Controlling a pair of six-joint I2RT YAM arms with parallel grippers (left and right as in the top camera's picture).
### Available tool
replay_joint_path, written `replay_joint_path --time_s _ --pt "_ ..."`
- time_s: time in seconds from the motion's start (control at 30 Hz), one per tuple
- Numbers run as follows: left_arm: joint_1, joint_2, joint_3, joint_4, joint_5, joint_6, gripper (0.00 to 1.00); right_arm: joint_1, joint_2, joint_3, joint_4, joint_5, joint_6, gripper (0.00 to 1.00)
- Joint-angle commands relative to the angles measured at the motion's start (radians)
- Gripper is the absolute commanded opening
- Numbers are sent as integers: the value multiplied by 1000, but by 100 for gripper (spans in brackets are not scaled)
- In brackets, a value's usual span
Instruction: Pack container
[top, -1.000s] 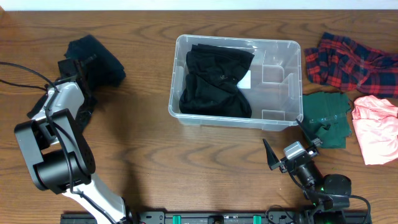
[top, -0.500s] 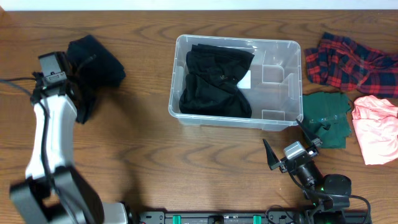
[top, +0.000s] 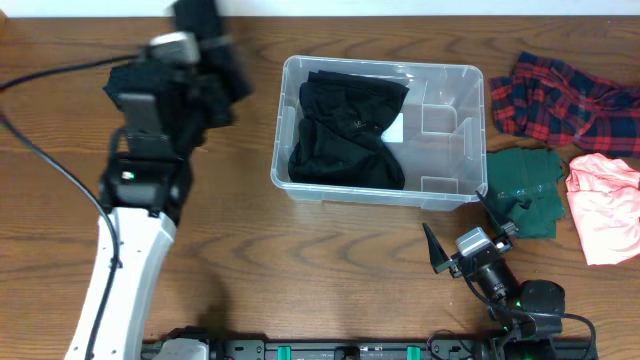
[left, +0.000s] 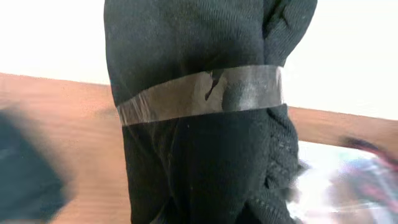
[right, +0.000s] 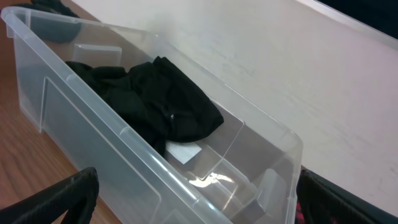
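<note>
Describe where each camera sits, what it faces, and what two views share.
Overhead: above, looking down on the container, left arm, right arm.
Left wrist: faces the black garment the left gripper holds; fingers indistinct.
Right wrist: low, facing the container's side; open fingertips at bottom corners.
Shared: overhead and right wrist show the container's black clothes.

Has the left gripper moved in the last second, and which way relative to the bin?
Yes. The left gripper, holding black cloth, has swung right and up the overhead view, closer to the bin.
</note>
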Motion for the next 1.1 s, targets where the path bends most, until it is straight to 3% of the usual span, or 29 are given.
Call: replay_joint_path --time_s 0.0,0.1,0.37,0.53,0.87,0.97,1.07 --pt "-90 -9 8 93 230 43 6 6 -5 -2 -2 -6 -10 99" --pt "-164 18 8 159 303 43 6 6 -5 -2 -2 -6 -10 99" --pt "-335 153 8 251 325 48 6 6 -5 -2 -2 -6 -10 99" --pt "-404 240 8 343 319 165 6 6 -5 -2 -2 -6 -10 99" --pt "-492 309 8 330 -55 254 6 6 -5 -2 -2 -6 -10 99" --pt "-509 309 8 318 -94 366 6 6 -5 -2 -2 -6 -10 99" --pt "-520 309 8 286 -245 437 6 6 -5 -2 -2 -6 -10 99"
